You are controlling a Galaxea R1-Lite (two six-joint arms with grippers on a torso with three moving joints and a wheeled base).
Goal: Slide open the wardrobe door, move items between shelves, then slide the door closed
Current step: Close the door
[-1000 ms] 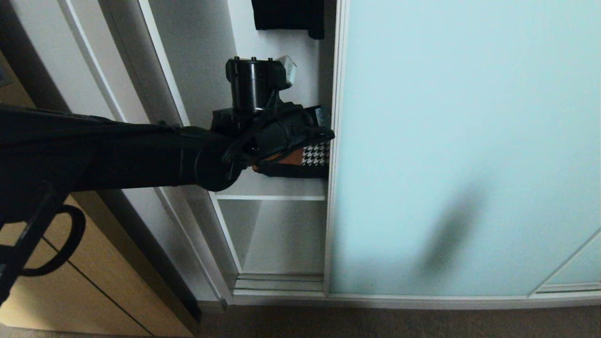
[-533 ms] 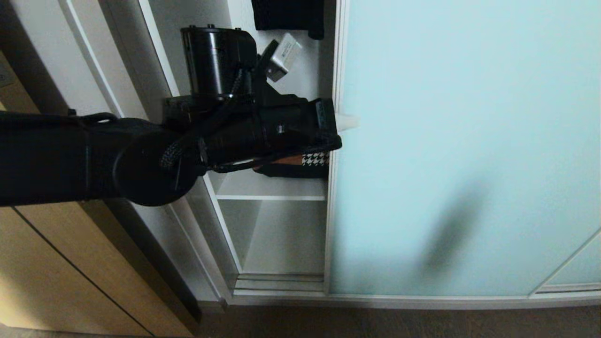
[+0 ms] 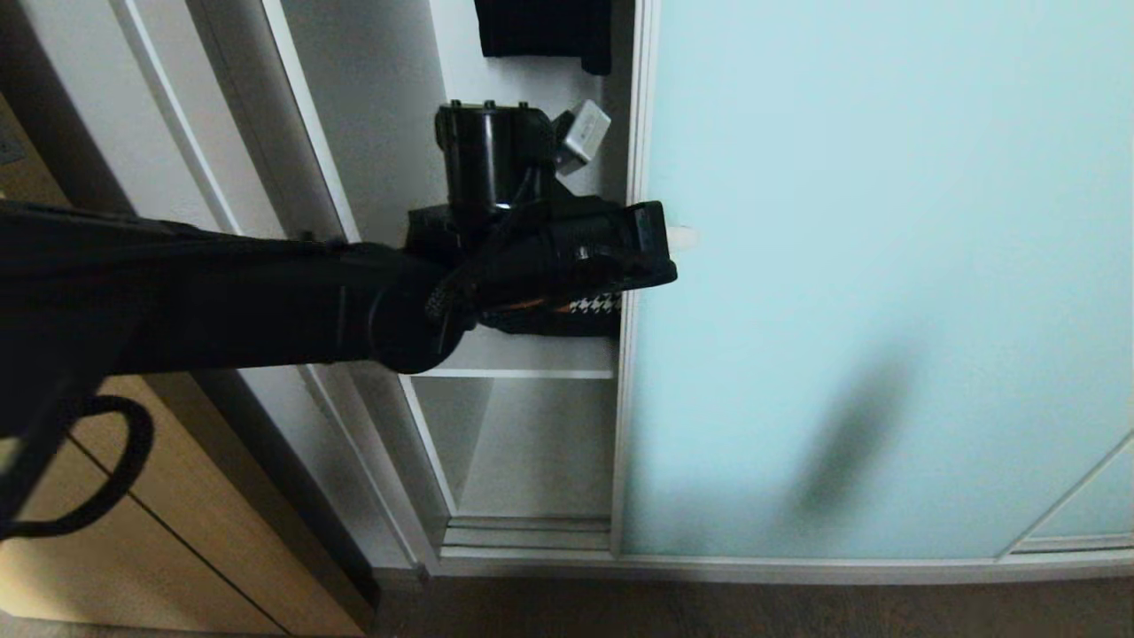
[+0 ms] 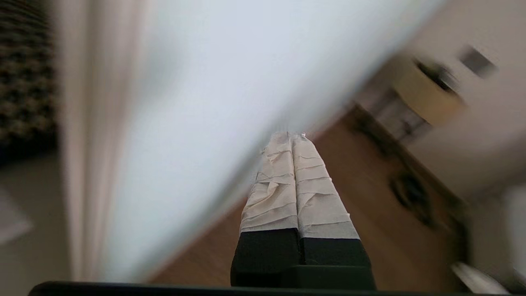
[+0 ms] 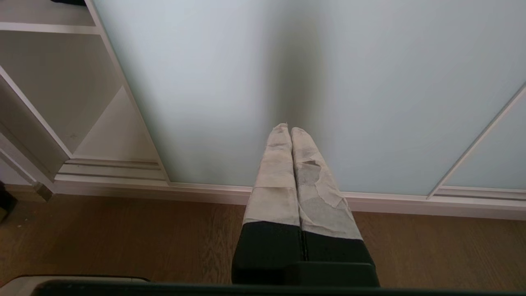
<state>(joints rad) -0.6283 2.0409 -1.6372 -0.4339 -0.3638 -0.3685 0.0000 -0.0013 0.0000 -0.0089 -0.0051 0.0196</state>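
The sliding wardrobe door is partly open; the cushion lies on a shelf behind its left edge. The left gripper, shut and empty, should hook that edge, which it isn't touching, and push squarely. Earlier it was further left. The right gripper hangs shut.

the tall frosted pale aqua glass sliding door in its slim silver-white frame stands partly open, its left edge leaving a narrow gap into the wardrobe. in that gap a rectangular cushion, tan-brown leather-like and black-and-white houndstooth with black underneath, lies flat on a smooth white shelf board, its right end against the door's edge; most of it is hidden.
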